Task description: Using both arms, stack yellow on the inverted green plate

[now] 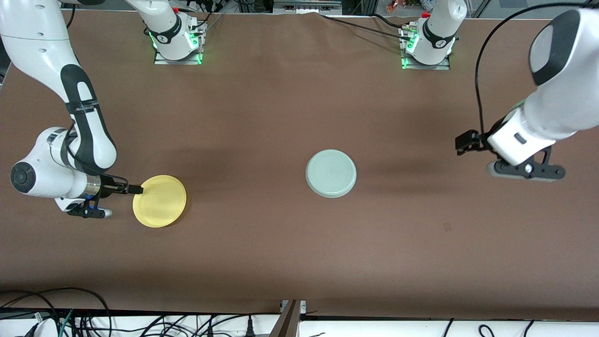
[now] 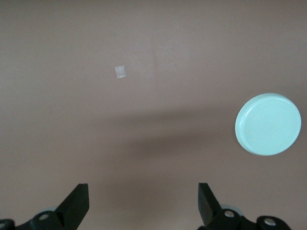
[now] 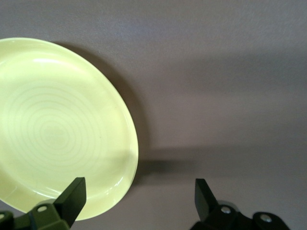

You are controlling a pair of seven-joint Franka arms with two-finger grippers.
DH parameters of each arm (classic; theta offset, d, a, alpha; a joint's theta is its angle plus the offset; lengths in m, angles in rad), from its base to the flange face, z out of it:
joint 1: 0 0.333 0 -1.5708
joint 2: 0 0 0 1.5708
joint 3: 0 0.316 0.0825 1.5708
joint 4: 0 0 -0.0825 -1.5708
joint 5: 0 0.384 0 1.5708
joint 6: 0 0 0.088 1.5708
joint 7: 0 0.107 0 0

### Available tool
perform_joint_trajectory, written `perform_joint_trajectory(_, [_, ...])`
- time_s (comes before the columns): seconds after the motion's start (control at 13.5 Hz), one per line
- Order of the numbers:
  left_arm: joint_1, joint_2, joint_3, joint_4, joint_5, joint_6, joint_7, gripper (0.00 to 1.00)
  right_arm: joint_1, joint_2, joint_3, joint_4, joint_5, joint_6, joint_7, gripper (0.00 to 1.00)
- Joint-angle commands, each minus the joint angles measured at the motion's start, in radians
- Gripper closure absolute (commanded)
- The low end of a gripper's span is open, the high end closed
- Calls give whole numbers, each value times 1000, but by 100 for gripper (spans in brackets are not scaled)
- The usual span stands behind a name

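Observation:
The yellow plate lies right side up on the table toward the right arm's end. My right gripper is low at the plate's rim and open. In the right wrist view the yellow plate fills one side; its rim lies between the fingers of the right gripper, one finger over the plate and the other over bare table. The green plate lies inverted, ringed underside up, near the table's middle. My left gripper is open and empty, up over bare table toward the left arm's end. The left wrist view shows the green plate off to one side of the left gripper.
The brown table is bare between the two plates. A small pale patch of tape lies nearer the front camera than the left gripper; it also shows in the left wrist view. Cables run along the table's front edge.

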Motion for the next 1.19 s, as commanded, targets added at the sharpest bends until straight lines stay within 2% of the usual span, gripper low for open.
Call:
perform_joint_trajectory(0.0, [38, -189, -4, -239, -25, 117, 54, 0, -16, 14, 8, -16, 81, 46, -78, 0])
perform_joint_trajectory(0.15, [63, -232, -2, -301, -23, 207, 69, 0, -18, 17, 8, -16, 85, 52, -84, 2])
perform_joint_trajectory(0.22, [69, -232, -2, -310, -23, 212, 62, 0, -18, 21, 8, -16, 87, 61, -86, 13])
perform_joint_trajectory(0.3, [69, -235, -1, -313, -23, 214, 64, 0, -16, 34, 8, -16, 87, 76, -86, 30])
perform_joint_trajectory(0.37, [69, -242, -2, -315, -20, 206, 68, 0, -16, 34, 8, -16, 87, 80, -86, 54])
perform_joint_trajectory(0.45, [71, -243, -4, -303, -20, 168, 63, 0, -16, 34, 8, -16, 87, 80, -86, 71])
perform_joint_trajectory(0.59, [69, -229, -4, -274, -17, 122, 66, 0, -16, 34, 8, -14, 87, 80, -84, 96])
perform_joint_trajectory(0.67, [69, -226, -12, -270, -16, 119, 63, 0, -16, 34, 10, -13, 87, 78, -84, 100])
perform_joint_trajectory(0.97, [69, -220, -13, -261, 10, 129, 60, 0, -10, 26, 14, 9, 96, 66, -84, 100])
perform_joint_trajectory(1.11, [66, -210, -16, -249, 29, 134, 58, 0, -7, -4, 57, 40, 96, 28, -75, 100])
